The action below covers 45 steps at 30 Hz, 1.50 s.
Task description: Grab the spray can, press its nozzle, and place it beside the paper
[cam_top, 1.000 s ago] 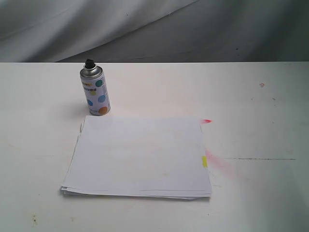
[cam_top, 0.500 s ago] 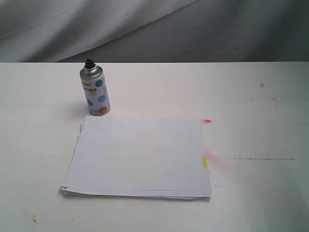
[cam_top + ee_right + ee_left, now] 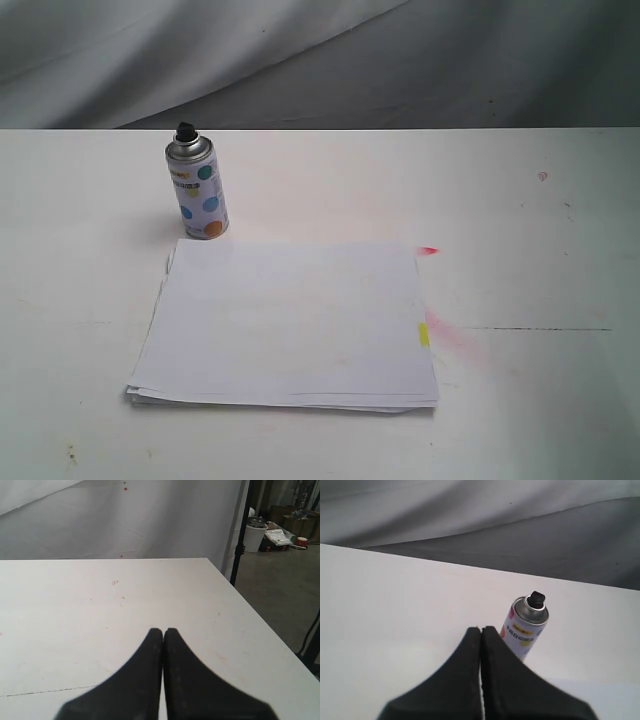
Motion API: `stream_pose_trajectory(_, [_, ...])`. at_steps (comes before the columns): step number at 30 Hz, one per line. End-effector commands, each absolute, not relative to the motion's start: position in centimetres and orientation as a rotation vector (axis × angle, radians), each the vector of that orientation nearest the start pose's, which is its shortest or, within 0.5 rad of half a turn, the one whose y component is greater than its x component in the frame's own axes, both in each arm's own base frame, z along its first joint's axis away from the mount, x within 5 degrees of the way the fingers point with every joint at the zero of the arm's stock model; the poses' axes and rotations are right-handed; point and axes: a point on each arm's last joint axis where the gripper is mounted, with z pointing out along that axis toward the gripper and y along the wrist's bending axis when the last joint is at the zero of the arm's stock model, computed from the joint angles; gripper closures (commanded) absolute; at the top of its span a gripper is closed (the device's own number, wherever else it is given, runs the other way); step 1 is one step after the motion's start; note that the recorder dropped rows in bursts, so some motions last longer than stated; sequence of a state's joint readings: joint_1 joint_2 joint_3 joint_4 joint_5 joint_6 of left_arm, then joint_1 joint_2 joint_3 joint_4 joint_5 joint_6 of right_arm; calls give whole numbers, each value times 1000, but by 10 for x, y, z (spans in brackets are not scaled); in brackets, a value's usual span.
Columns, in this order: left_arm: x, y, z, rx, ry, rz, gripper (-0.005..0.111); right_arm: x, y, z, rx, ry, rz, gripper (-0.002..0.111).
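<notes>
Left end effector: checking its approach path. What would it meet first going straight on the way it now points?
Probably the spray can, upright just ahead of the left end effector but slightly off its centre line; depth is unclear, so it might slip past.

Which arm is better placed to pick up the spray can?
Left. The spray can stands upright on the left side of the exterior view, behind the paper, and the left wrist view has it just ahead of the shut left gripper. The right gripper has no can in view.
</notes>
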<state>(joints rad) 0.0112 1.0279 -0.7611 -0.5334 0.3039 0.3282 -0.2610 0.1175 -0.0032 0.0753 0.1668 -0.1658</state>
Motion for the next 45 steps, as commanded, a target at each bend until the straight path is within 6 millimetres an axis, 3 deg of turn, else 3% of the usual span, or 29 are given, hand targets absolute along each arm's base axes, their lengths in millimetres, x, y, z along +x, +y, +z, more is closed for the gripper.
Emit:
stream_pose_trajectory(1, [247, -16, 298, -71, 2025, -227, 107, 62, -16, 192, 136, 1762, -262, 108])
stream_pose_trajectory(8, [258, -62, 232, 53, 2020, -97, 107, 62, -16, 192, 136, 1762, -262, 108])
stream_pose_trajectory(15, [268, -108, 184, 49, 2002, -145, 107, 62, -16, 192, 138, 1761, -260, 108])
stream_pose_trajectory(21, [284, -115, 143, -38, 1946, -171, 107, 62, -16, 192, 138, 1761, -260, 108])
stream_pose_trajectory(27, [289, -124, 123, 133, 1867, -155, 107, 62, -16, 192, 138, 1761, -260, 108])
stream_pose_trajectory(35, [290, -123, 121, 125, 1859, -146, 106, 62, -16, 192, 136, 1762, -261, 108])
stream_pose_trajectory(38, [290, -123, 121, 127, 1859, -145, 96, 62, -16, 192, 136, 1762, -261, 108])
stream_pose_trajectory(41, [290, -124, 121, 137, 1857, -151, 76, 62, -16, 192, 136, 1762, -261, 108])
stream_pose_trajectory(44, [290, -126, 121, 160, 1854, -159, 43, 62, -16, 192, 137, 1761, -260, 108])
stream_pose_trajectory(45, [290, -126, 121, 160, 1854, -159, 28, 62, -16, 192, 137, 1761, -260, 108])
